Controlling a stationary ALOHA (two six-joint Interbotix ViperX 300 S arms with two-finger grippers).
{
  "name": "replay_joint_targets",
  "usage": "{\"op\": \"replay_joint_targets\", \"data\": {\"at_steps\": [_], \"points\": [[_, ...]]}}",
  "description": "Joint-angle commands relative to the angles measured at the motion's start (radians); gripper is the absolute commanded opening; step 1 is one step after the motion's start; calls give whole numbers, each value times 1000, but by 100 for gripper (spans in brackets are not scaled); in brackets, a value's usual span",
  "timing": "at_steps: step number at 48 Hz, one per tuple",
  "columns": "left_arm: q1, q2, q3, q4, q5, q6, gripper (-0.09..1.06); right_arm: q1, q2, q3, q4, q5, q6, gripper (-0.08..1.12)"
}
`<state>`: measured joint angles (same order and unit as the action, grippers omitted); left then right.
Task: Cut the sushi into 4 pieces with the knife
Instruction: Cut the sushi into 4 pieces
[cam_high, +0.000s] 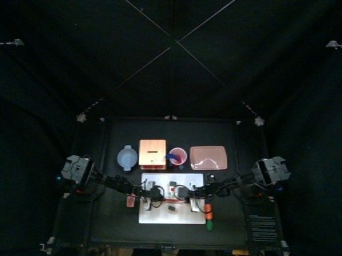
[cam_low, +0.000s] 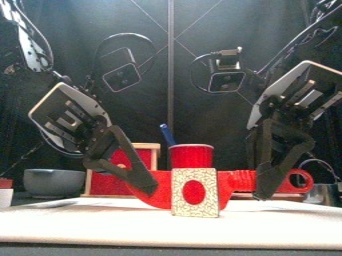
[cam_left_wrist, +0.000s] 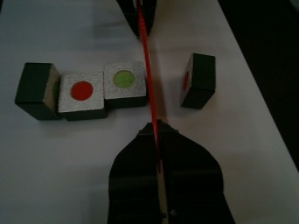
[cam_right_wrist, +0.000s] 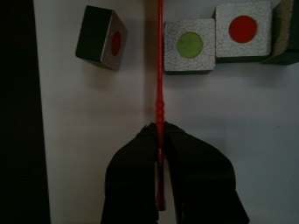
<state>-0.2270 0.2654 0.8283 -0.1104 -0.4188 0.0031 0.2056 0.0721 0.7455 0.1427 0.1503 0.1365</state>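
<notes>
Two grippers share one red toy knife (cam_left_wrist: 145, 61) over the white cutting board (cam_left_wrist: 70, 166). The left gripper (cam_left_wrist: 152, 131) has its jaws clamped tight on one end, and the right gripper (cam_right_wrist: 158, 131) pinches the other. The blade runs through the gap between a split-off sushi piece (cam_left_wrist: 198, 80) and the three other pieces (cam_left_wrist: 79, 92), all lying on the board.
</notes>
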Motion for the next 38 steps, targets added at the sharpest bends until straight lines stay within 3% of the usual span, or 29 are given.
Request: {"op": "replay_joint_targets", "data": {"at_steps": [1,10,20,27,38], "points": [[-9,26,5,-2,14,5,9,12,12,-15,11,-11,-5,8],[-25,5,-3,0,15,8,9,32,-3,-20,14,-5,-3,8],[-14,-52,-3,0,44,11,17,29,-52,-15,5,17,-5,8],[-6,-121,-5,0,100,11,37,28,-104,-5,5,37,-5,8],[23,-218,2,-2,109,6,73,31,-176,31,5,57,-5,8]]}}
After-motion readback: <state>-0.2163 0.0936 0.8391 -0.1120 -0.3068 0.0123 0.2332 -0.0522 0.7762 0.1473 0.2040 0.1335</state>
